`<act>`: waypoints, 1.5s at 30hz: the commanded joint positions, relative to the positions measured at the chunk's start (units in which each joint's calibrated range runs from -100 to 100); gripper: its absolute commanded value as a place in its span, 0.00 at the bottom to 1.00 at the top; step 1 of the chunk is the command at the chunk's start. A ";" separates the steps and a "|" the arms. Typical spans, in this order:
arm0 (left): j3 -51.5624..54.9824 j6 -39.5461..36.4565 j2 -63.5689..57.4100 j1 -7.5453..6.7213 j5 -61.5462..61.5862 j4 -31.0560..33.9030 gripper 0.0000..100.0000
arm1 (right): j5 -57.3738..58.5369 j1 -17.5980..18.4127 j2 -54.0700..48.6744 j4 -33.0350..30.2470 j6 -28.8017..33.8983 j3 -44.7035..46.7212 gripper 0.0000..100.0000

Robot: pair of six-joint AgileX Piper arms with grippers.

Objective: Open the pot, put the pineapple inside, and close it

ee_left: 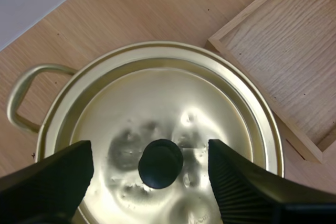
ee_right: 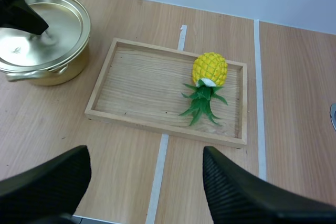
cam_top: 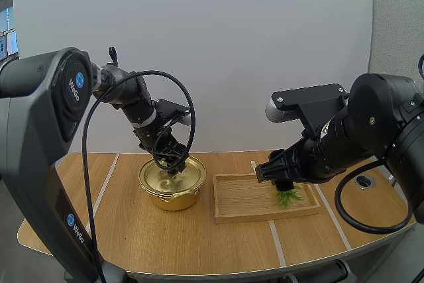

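Observation:
A gold pot [cam_top: 171, 182] with its lid [ee_left: 157, 129] on stands left of a wooden tray [cam_top: 245, 200]. My left gripper [cam_top: 173, 166] hovers just over the lid, open, its fingers [ee_left: 231, 182] either side of the black knob [ee_left: 160, 163] without touching it. A yellow pineapple [ee_right: 209, 68] with green leaves lies in the tray [ee_right: 131, 87], toward its right end. In the high view only its leaves [cam_top: 289, 196] show under my right arm. My right gripper [ee_right: 144, 182] is open, held above the table's front edge, short of the tray.
The pot [ee_right: 44, 38] has looped side handles [ee_left: 21, 95]. White tape lines [ee_right: 160, 171] run across the wooden table. A round metal hole [cam_top: 365, 180] sits in the table at the far right.

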 commanded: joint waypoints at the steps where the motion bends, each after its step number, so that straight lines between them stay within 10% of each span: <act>1: -0.48 0.28 2.48 -0.22 -0.52 -0.47 1.00 | 0.00 -0.32 -0.11 -0.39 0.26 -0.48 1.00; 14: -0.48 0.28 2.80 -0.22 -0.16 -0.36 1.00 | 0.00 -0.32 -0.11 0.01 0.26 -0.48 1.00; 21: -0.48 0.28 2.80 -0.22 0.02 -0.36 0.00 | 0.00 -0.32 -0.11 0.01 0.26 -0.48 1.00; 45: -13.90 -2.94 -21.38 -0.22 11.00 -0.58 0.00 | 0.00 -0.32 -0.11 0.01 0.26 -0.48 1.00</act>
